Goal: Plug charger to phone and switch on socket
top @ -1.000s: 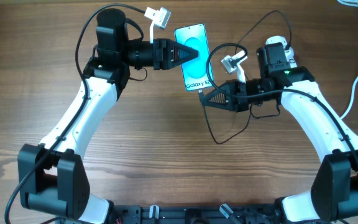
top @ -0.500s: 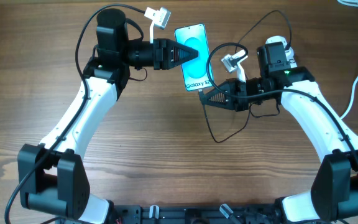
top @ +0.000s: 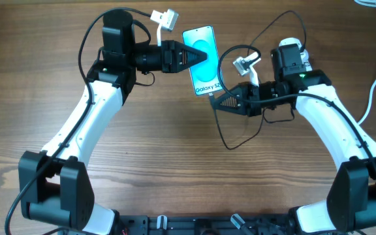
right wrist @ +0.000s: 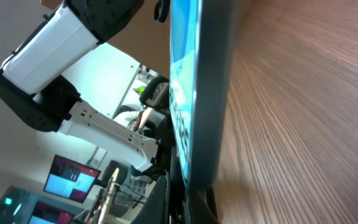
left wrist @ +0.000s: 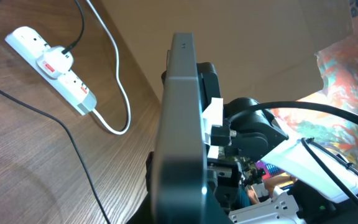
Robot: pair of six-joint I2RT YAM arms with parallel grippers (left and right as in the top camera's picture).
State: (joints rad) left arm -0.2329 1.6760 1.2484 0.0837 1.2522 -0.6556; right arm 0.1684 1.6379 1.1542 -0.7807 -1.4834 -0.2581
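The phone (top: pixel 206 75), with a cyan screen and "Galaxy" text, is held off the table at the back centre. My left gripper (top: pixel 198 57) is shut on its sides from the left. It shows edge-on in the left wrist view (left wrist: pixel 179 124) and the right wrist view (right wrist: pixel 207 81). My right gripper (top: pixel 216 100) is shut on the charger's plug tip at the phone's bottom edge (right wrist: pixel 191 202). The black cable (top: pixel 226 140) loops over the table. The white adapter (left wrist: pixel 56 61) sits plugged in the socket (left wrist: pixel 33 50). In the overhead view the socket (top: pixel 291 44) is mostly hidden behind my right arm.
The socket's thick white cord (left wrist: pixel 120 93) curves across the wood and also runs along the right edge in the overhead view (top: pixel 374 72). Bare wooden table lies in front of both arms.
The phone and my left gripper have shifted very slightly to the left. The right gripper stays at the phone's bottom edge.
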